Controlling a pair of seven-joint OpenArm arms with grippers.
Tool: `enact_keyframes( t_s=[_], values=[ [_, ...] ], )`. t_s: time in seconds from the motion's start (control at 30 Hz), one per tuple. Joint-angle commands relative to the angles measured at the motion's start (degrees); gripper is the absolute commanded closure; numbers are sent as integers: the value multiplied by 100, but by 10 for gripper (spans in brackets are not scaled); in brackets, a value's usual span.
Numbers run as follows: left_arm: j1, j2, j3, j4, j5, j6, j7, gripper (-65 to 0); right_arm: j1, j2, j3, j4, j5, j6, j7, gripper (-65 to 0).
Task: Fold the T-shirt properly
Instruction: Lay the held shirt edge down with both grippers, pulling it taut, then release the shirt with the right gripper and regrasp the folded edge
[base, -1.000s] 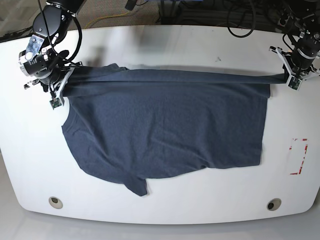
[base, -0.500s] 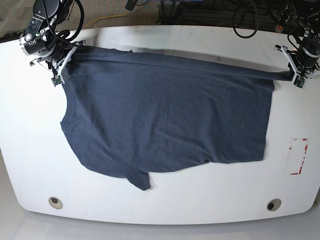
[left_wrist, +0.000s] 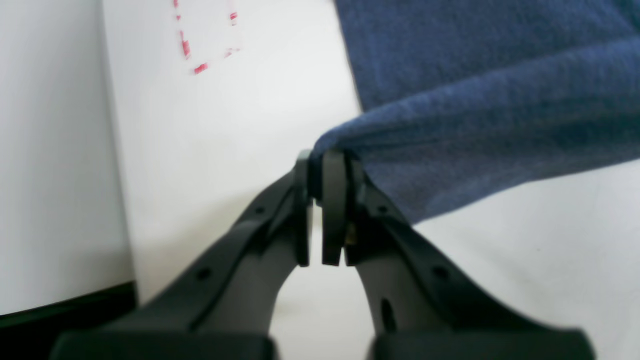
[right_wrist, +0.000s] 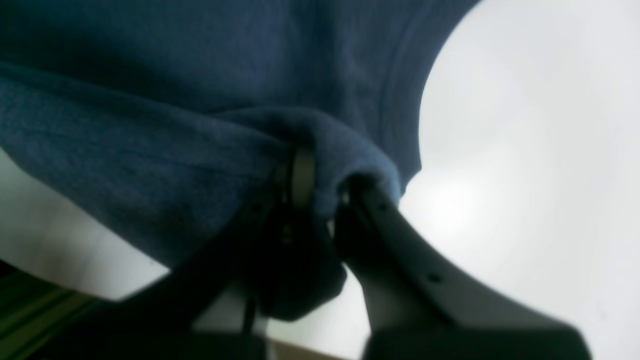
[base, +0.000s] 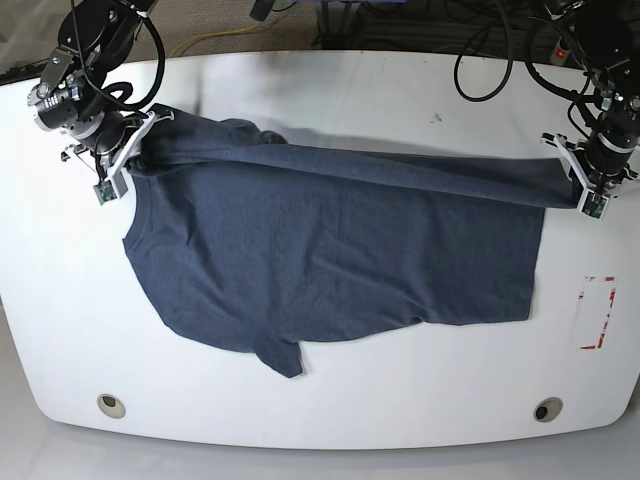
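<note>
T-shirt (base: 330, 250) on white table (base: 330, 420)

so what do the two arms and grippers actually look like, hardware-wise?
Both arms are black, jointed, with loose black cables looping off them. The left gripper has dark matte fingers with small round holes; the right gripper looks the same. In the base view, white brackets frame each gripper.

1. A white surface (base: 330, 420) with rounded corners fills most of the base view.
2. Two round holes (base: 112, 405) sit near its front edge.
3. A red dashed rectangle (base: 597, 312) marks its right side.
4. Dark cables (base: 480, 40) and a yellow cord (base: 215, 38) lie behind it.
</note>
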Motion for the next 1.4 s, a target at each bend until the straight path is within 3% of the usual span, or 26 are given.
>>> enact_keyframes(
  t_s=[0.0, 0.27, 0.5, 0.57, 0.73, 0.77, 0.8, 0.97, 1.17, 1.37],
  values=[
    [-234, -97, -26, -270, 29, 58, -23, -4, 158, 77, 30, -74, -1, -7, 76, 0],
    [-1122, -97, 27, -1369, 407, 58, -40, -4, 782, 85, 21, -848, -1, -7, 93, 0],
    [-1535, -220, 589, -2045, 416, 58, -67, -6, 1344, 85, 12, -1560, -10, -7, 111, -14],
    [-1667, -220, 686, -2248, 416, 58, -67, -10, 1485, 94, 12, -1806, -10, -7, 190, -117],
    [-1860, -228, 686, -2564, 416, 58, -67, -11, 1591, 261, 21, -1999, 78, -7, 269, -501],
    [-1860, -228, 686, -2573, 416, 58, -67, -11, 1573, 279, 56, -1850, 184, -7, 190, -558],
    [-1860, -228, 686, -2582, 416, 58, -67, -11, 1555, 288, 74, -1745, 254, -7, 128, -575],
    [-1860, -308, 695, -2758, 416, 58, -75, -6, 1019, 261, 452, -988, 957, -7, -170, -582],
    [-1816, -299, 695, -2758, 416, 58, -339, -6, 166, 244, 513, -839, 1925, -7, -337, -583],
    [-1807, -308, 686, -2749, 416, 58, -348, -6, -194, -73, 478, -848, 2056, -7, -241, -583]
  ],
)
